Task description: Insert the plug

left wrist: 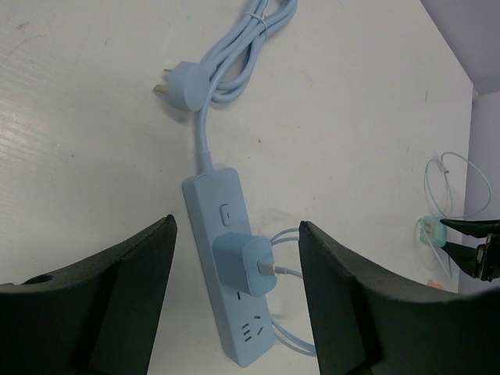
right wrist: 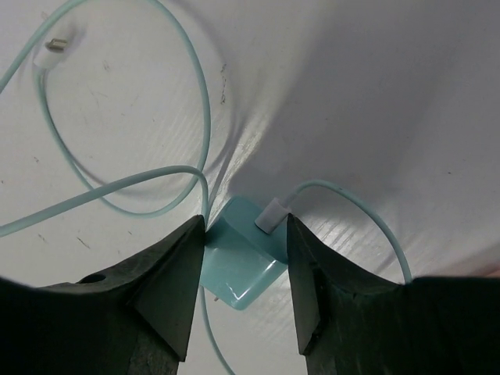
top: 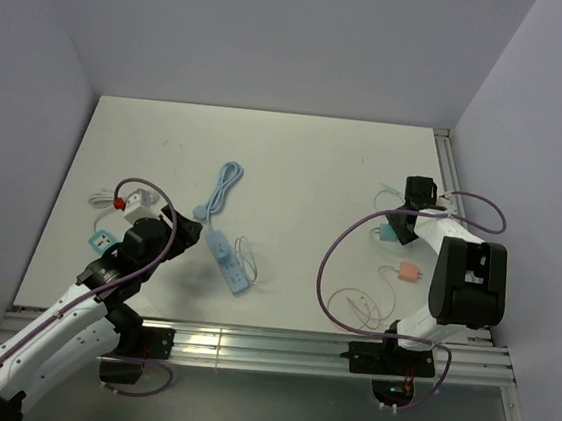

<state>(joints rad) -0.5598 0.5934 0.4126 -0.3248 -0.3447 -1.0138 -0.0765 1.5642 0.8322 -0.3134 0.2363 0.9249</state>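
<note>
Plug is lying flat on the surface, right side, directly under the right hand. It's a teal block sitting skewed to the fingers, one corner touching or nearly touching the left finger. A white connector is sticking out of its far edge, with the teal cable looping away across the surface. Prong direction: can't tell from these views.

Right hand: fingers are sitting tight on either side of the plug; can't tell whether they are actually clamping it.

Power strip is lying mid-surface, sockets facing up, well apart from the plug. In the top view its long axis is running diagonally, far-left to near-right. A blue adapter is sitting in one middle socket, its white lead exiting sideways. The socket just nearer the free end is showing bare. The strip's cord is leaving the far end toward its own mains plug and the coiled bundle.

Left hand is hovering over the strip, fingers apart, gripping nothing.
</note>
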